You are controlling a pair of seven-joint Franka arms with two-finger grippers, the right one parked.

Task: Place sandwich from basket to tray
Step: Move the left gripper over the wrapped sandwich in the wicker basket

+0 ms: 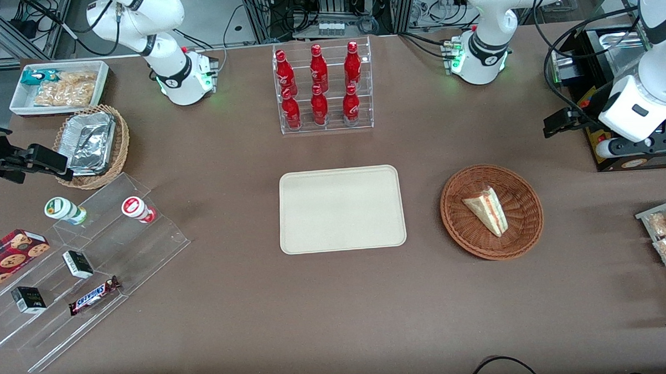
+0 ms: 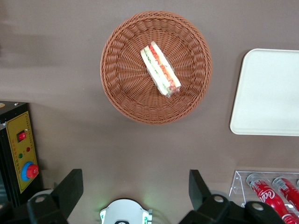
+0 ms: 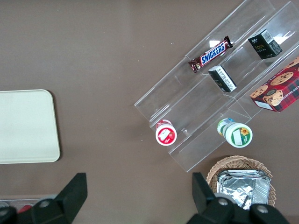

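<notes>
Nearest the front camera among the task's things lay the sandwich (image 1: 487,210), a pale bread wedge with red and green layers on its cut side, resting in the round, reddish-brown woven basket (image 1: 525,230), its long axis slanting across the weave. Beside the basket, toward the parked arm's end, sat the smooth, bare cream tray (image 1: 342,209) with rounded corners. Raised well above the table, the gripper (image 2: 135,186) had its fingers spread wide and empty, with the sandwich ahead of them rather than directly beneath.
</notes>
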